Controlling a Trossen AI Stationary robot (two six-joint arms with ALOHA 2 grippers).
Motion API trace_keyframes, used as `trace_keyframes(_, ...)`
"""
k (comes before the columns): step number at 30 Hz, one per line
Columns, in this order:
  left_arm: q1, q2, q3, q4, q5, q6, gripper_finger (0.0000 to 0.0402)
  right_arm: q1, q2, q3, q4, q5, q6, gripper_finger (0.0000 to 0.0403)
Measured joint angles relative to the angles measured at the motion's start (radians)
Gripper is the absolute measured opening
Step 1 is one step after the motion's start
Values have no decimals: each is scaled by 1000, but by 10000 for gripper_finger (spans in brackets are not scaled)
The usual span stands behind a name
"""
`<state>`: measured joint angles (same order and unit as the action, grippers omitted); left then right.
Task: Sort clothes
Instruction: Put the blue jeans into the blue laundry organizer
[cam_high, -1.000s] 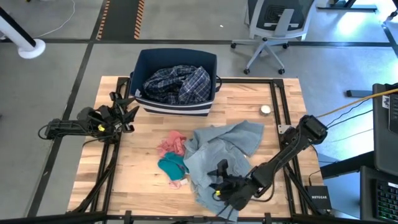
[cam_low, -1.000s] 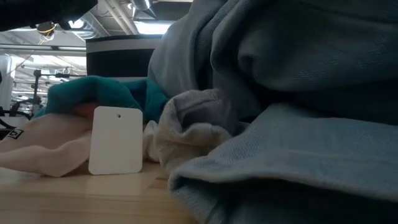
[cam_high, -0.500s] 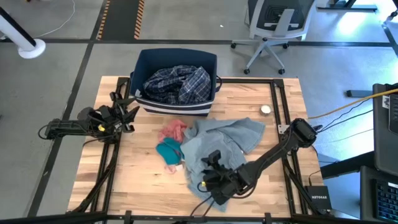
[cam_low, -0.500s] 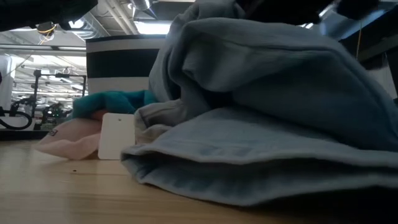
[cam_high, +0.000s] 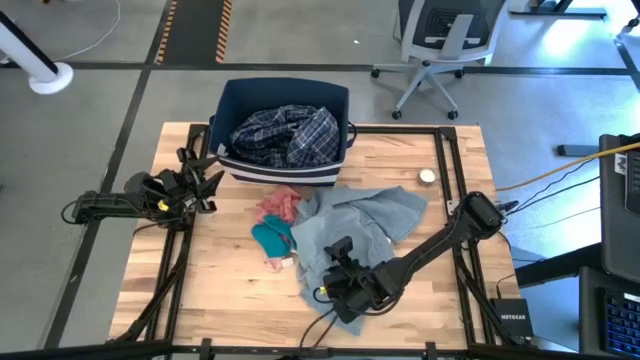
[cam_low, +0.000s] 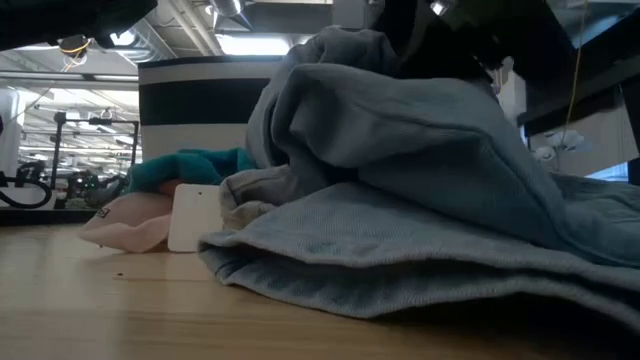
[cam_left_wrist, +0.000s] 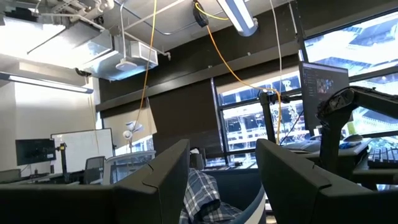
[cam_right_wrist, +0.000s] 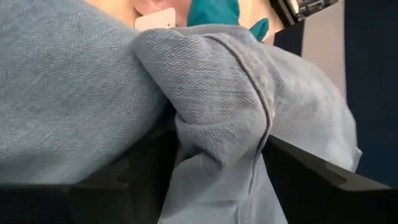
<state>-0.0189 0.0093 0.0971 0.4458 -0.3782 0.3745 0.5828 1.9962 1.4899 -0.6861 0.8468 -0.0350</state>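
Observation:
The pale blue-grey denim piece (cam_high: 355, 228) lies bunched on the table's middle; in the low view (cam_low: 420, 200) it fills the foreground. My right gripper (cam_high: 338, 278) is closing on it at its near end. A pink piece (cam_high: 279, 205) and a teal piece (cam_high: 270, 238) lie against its left side, with a white tag (cam_high: 285, 264) by them. The navy-white plaid shirt (cam_high: 285, 135) lies in the navy bin (cam_high: 283, 172). My left gripper (cam_high: 207, 184) is open and empty at the table's left, left of the bin. No black piece shows. My right gripper has a raised fold of the denim with a seam (cam_right_wrist: 217, 143) between its two fingers (cam_right_wrist: 140, 180), several layers thick. The fold stands up at the denim's near end (cam_high: 330, 262). The rest lies slack on the table toward the far right.
A small round white object (cam_high: 427, 176) lies at the table's far right. Black frame rails (cam_high: 450, 170) run along the table's edges. An office chair (cam_high: 440, 45) stands beyond the far edge. Bare wood shows at the near left (cam_high: 210, 280).
My right gripper has gone toward the table's left and far edge, drawing the denim's near end with it. The denim has bunched up toward the bin and its near end has left the near edge. The pink and teal pieces have slid toward the far edge.

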Motion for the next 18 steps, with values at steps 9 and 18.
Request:
trace_keyframes(9,0,1,0,0,0,0,180,-1,2,0,-37,100,2,116)
trace_keyframes(18,0,1,0,2,0,0,180,-1,1,95,-305,147,91,36)
